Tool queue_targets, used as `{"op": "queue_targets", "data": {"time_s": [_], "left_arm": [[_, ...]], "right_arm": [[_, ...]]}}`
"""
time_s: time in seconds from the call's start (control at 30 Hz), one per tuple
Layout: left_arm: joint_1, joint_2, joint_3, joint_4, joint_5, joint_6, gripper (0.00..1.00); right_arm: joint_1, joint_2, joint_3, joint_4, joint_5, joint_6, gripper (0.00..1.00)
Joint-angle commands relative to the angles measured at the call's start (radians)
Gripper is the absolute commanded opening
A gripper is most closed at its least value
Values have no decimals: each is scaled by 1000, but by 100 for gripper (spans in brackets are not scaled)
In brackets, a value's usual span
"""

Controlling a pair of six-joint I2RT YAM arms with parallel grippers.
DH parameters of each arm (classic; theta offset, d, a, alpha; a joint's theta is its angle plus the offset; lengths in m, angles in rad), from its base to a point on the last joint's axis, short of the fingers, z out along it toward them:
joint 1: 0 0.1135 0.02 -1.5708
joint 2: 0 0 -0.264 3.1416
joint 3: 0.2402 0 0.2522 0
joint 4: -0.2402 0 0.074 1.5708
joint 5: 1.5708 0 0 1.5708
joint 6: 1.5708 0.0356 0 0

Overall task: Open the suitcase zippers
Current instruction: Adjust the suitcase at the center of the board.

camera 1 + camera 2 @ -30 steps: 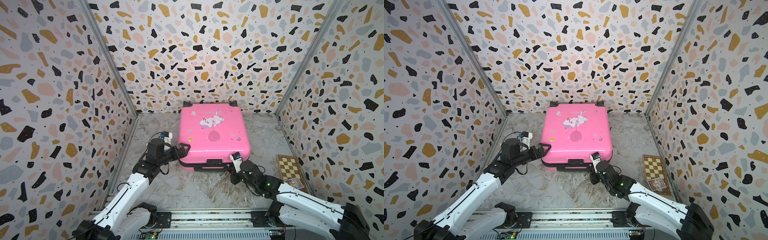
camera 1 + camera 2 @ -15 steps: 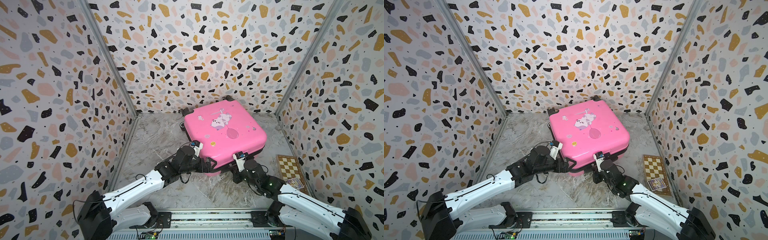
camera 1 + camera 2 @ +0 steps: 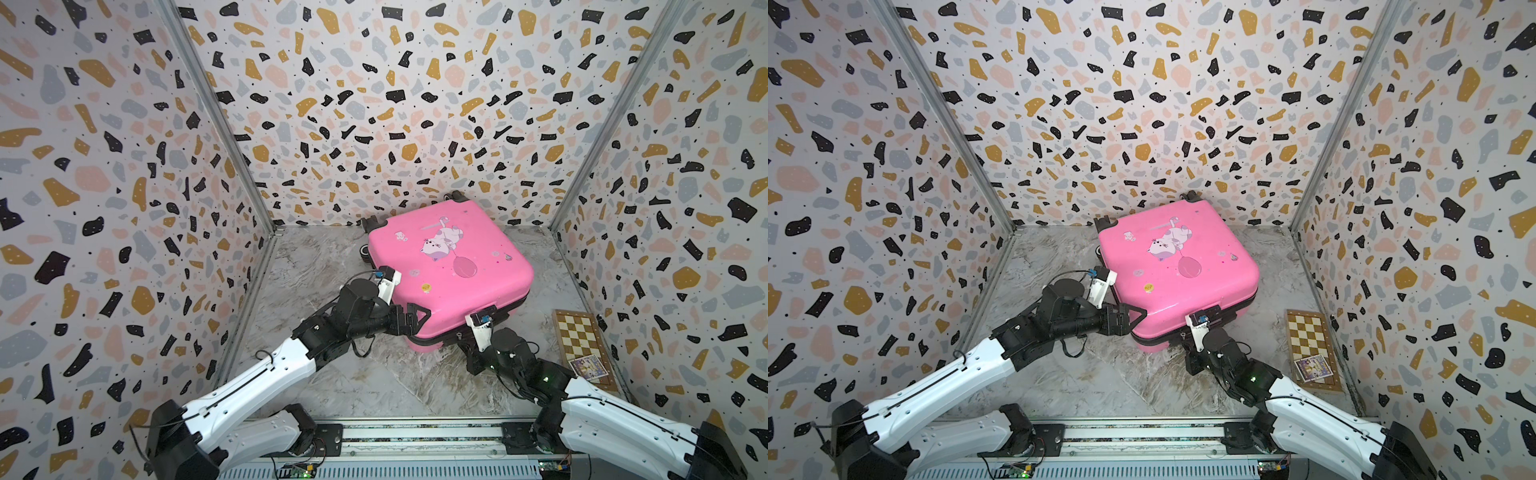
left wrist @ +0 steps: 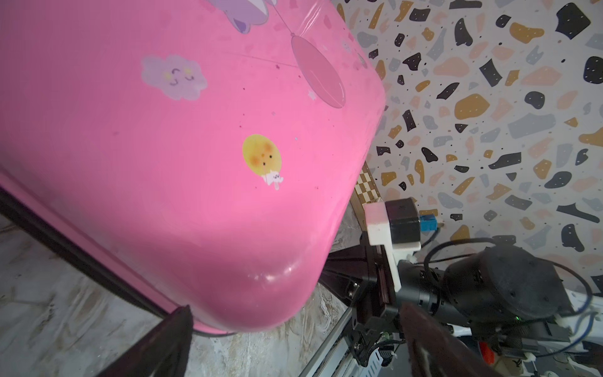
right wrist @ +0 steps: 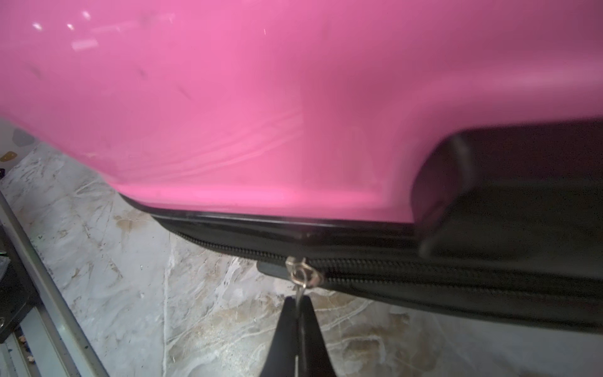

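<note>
The pink suitcase [image 3: 449, 270] [image 3: 1177, 272] lies flat on the marbled floor, turned at an angle, with its cat print facing up. Its black zippers [image 5: 424, 271] run along the seam below the pink shell. My right gripper [image 5: 298, 302] is shut on a small metal zipper pull [image 5: 301, 275] at the near edge, and its slider sits on the band. My left gripper [image 4: 295, 308] [image 3: 417, 320] stands open around the suitcase's near-left corner, with one dark finger [image 4: 163, 342] beside the seam. The right fingertips are in front of the shell in both top views.
A wooden chessboard [image 3: 579, 345] [image 3: 1308, 345] with a small card [image 3: 588, 368] on it lies by the right wall. Terrazzo-patterned walls close in on three sides. A metal rail [image 3: 415, 436] runs along the front edge.
The suitcase has turned from square to angled, its near-left corner swinging toward me. My left arm moved from its left side to that corner. The right gripper stayed shut on the pull.
</note>
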Motion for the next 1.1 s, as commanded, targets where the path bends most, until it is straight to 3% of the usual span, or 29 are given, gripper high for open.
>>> {"op": "queue_targets", "data": {"time_s": [0.0,0.27,0.87,0.93,1.07], "left_arm": [[2,73,39,30,124,31,99],[-19,112,-69,261,206,-105,99],[-225,227,-108,570,86,-146,95],[-226,182,-122,559,59,-134,94],[-220,-17,-114,332,-84,-56,100]], "right_arm": [[86,-16,16,73,-28,-13,0],[184,24,13,135,32,-2,0],[190,-71,-40,111,124,67,0],[190,-81,-42,95,141,80,0],[190,-115,-57,55,142,110,0]]}}
